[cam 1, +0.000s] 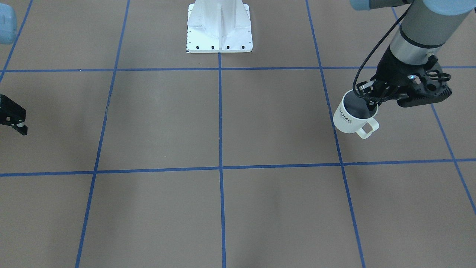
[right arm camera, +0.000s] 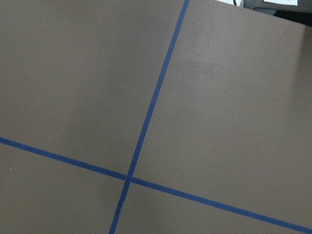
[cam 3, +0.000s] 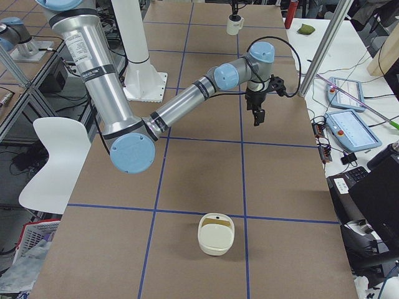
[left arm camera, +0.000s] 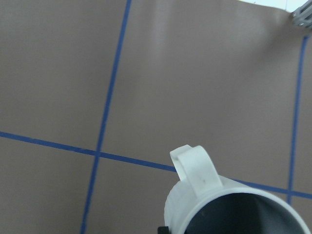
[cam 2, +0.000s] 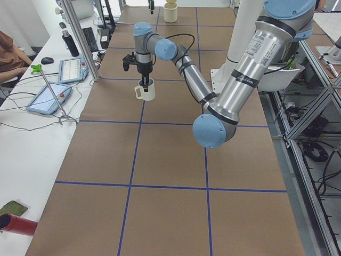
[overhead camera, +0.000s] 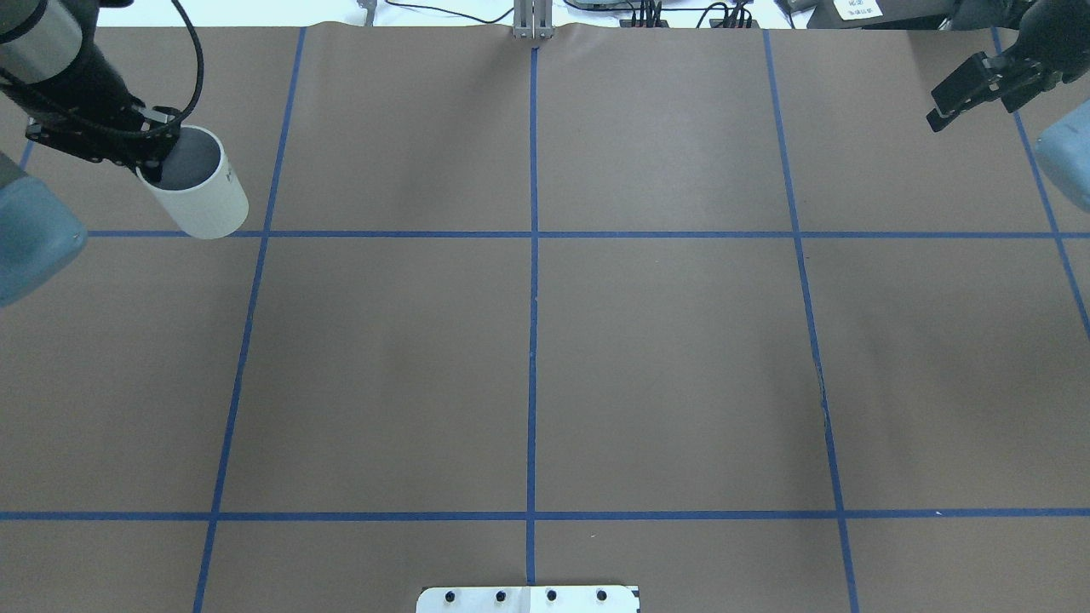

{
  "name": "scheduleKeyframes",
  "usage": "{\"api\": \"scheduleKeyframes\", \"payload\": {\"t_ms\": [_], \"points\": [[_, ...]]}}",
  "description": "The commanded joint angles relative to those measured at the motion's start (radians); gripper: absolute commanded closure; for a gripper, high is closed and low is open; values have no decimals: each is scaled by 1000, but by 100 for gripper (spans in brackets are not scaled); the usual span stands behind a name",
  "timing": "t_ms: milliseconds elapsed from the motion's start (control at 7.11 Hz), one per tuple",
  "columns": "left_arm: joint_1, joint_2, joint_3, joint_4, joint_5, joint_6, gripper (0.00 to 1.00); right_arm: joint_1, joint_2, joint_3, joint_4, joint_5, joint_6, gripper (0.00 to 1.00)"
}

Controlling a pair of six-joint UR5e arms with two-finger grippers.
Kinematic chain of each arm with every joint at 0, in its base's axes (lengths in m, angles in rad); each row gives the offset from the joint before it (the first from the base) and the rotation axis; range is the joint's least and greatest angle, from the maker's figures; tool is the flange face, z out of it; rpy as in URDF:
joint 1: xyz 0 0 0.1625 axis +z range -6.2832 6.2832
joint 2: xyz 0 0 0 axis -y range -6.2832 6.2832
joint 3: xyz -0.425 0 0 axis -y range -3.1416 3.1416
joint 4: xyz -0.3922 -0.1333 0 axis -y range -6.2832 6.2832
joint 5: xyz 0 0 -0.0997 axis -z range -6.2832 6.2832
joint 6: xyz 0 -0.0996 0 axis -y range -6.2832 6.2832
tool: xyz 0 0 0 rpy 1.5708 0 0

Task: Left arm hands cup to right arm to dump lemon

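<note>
Two arms over the brown tabletop (cam 1: 167, 123), and all the action is out on the robot's left! The left arm (cam 1: 416, 33) reaches down to the cup (cam 1: 351, 119), and the left jaws are clamped on its rim: one finger dips into the grey interior, the other sits outside the white wall. The cup is tilted, its squared handle pointing toward the operators' side and "HOME" running along its flank. It hangs over the far-left part of the grid, right beside a blue tape line (cam 1: 336, 141) (its base is well clear of the tabletop). From the left wrist view the inside reads as plain dark grey.

Across the tabletop, well apart from the cup, the right arm (cam 3: 187, 99) holds its wrist above the surface with the right jaws pointing down and nothing in them; how wide they stand, I cannot tell. A cream-coloured container (cam 3: 216, 246) rests at the tabletop's right end, far from both arms. The white mounting base (cam 1: 219, 29) stands at the robot's edge, on the centre line.
</note>
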Motion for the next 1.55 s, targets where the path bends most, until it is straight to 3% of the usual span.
{"api": "scheduleKeyframes", "payload": {"t_ms": [0,281,703,984,1406], "points": [[-1,173,-33,-133,-13,55,100,64,-31,-1,-131,29,-211,1],[-1,277,-26,-227,-14,108,100,134,-129,1,-126,83,-370,1],[-1,344,21,-263,-17,162,100,165,-176,2,-123,80,-365,1],[-1,385,147,-455,-146,147,100,200,-199,4,-117,127,-364,1],[-3,437,192,-545,-151,155,100,200,-196,2,-124,118,-362,1]]}}
